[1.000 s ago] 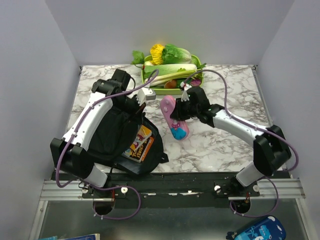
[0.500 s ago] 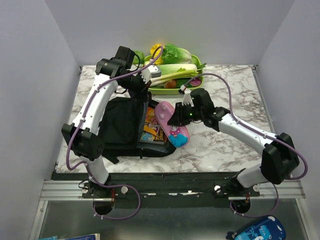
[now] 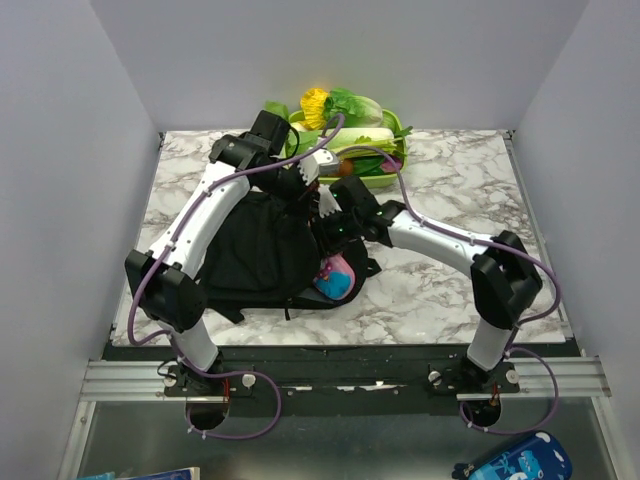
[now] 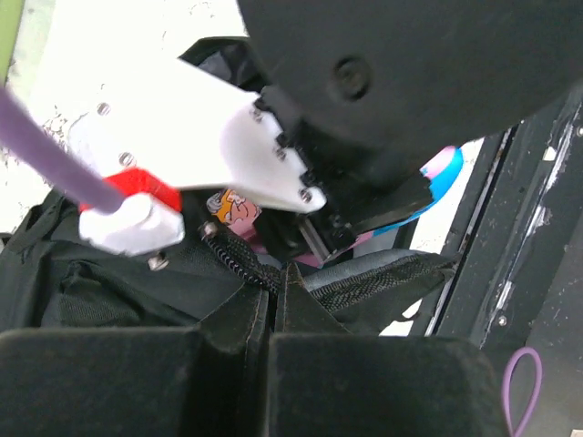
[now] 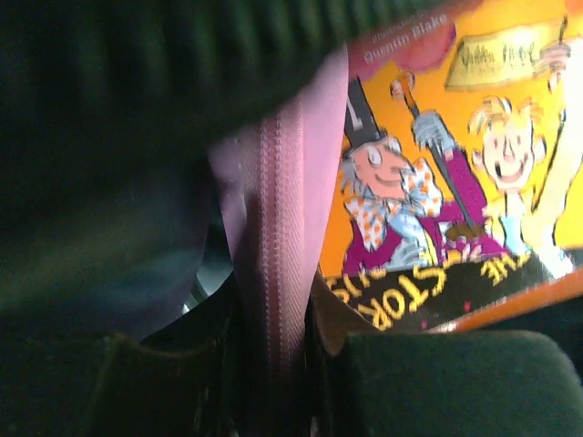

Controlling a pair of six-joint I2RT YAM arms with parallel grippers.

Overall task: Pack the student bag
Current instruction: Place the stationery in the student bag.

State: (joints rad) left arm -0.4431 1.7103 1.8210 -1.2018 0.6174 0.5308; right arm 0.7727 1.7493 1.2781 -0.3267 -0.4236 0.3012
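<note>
Vegetable tray (image 3: 398, 127) at far worktop (image 3: 450, 290) edge. Orange storybook (image 5: 455, 182) inside student bag (image 3: 255, 250), touching pink pencil case (image 3: 336, 277). Pose: left arm arches over bag; left hand (image 4: 271, 330) pinched shut on its zip edge. Right hand (image 5: 273, 364) clamps pencil case at bag mouth. Bag black, slumped, centre-left on worktop.

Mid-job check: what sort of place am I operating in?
Likely a lab test booth: plain walls box in a marble-look table, with a metal rail along its near edge and a tray of vegetables at the back.
</note>
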